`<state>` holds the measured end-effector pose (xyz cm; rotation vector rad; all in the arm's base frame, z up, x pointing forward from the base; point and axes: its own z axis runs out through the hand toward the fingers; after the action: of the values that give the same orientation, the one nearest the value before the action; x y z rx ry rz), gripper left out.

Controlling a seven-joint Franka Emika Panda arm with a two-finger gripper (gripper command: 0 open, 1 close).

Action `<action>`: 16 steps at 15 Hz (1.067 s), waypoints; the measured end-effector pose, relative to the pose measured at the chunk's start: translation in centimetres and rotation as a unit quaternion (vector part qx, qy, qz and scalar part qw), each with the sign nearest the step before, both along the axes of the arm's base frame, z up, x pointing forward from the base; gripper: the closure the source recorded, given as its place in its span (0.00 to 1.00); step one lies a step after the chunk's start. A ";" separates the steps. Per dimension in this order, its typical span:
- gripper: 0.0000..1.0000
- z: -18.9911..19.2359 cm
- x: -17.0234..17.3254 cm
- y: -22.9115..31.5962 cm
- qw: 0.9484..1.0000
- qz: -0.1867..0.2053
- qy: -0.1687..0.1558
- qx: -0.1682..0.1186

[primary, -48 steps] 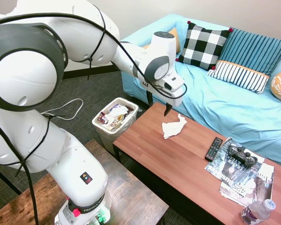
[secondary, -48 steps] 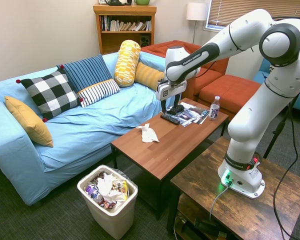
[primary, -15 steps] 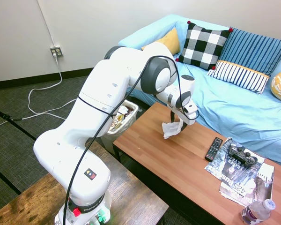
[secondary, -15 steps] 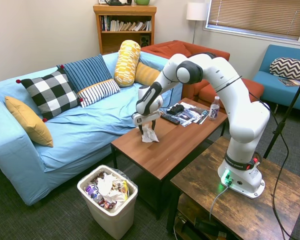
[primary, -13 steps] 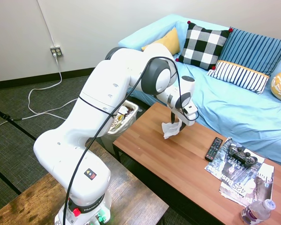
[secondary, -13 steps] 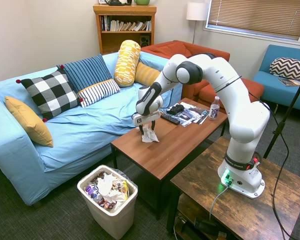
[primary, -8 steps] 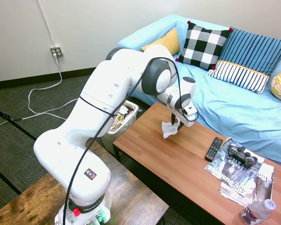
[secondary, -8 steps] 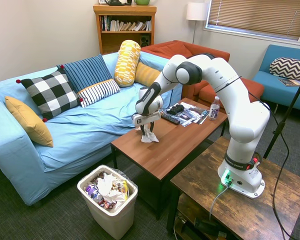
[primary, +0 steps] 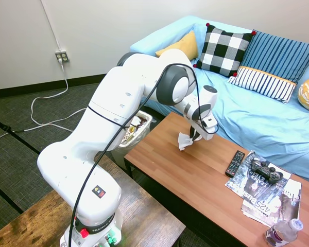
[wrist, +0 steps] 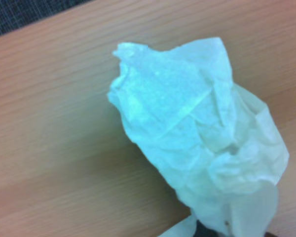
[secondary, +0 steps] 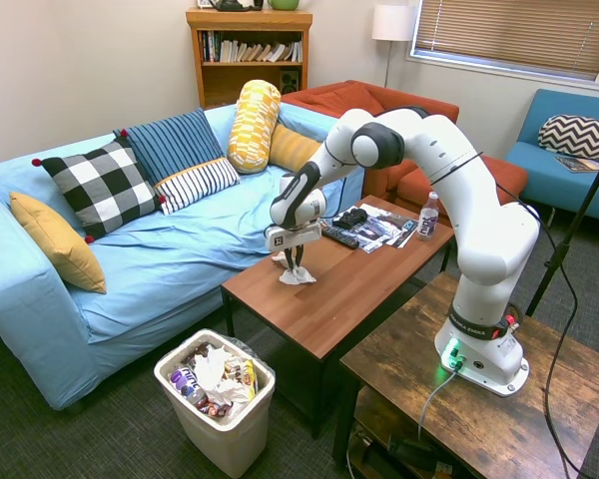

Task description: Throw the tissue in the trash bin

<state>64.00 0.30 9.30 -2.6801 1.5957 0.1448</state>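
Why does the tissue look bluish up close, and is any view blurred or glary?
Wrist view: the tissue has a cyan colour cast and soft focus, the wood grain smeared. First exterior view: sharp, evenly lit, wide-angle bend at the edges; tissue reads white at the gripper. Second exterior view: clear, no glare on the table.

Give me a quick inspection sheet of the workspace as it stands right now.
Surface: wooden coffee table, mostly bare.
Job's things: tissue bunched on the table at the hand; trash bin on the floor by the table's end, holding wrappers.
Clutter: remote, game controller, magazines, water bottle at the far end.
Hand: hand down on the tissue; closure unclear.
Cables: white cord on the carpet from a wall outlet.
Surroundings: blue sofa with pillows, bookshelf.
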 end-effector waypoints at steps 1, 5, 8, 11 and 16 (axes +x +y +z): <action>1.00 0.1 -0.1 0.0 1.000 0.004 -0.001 0.002; 1.00 2.8 -0.5 -0.3 1.000 0.012 -0.019 0.019; 1.00 8.5 -1.8 1.7 0.998 0.036 -0.044 0.033; 1.00 13.8 -4.7 10.4 0.991 0.111 -0.062 0.030; 1.00 14.1 -10.2 28.3 0.977 0.204 -0.061 0.008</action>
<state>53.77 28.56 23.37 -2.9004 0.9926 -0.0045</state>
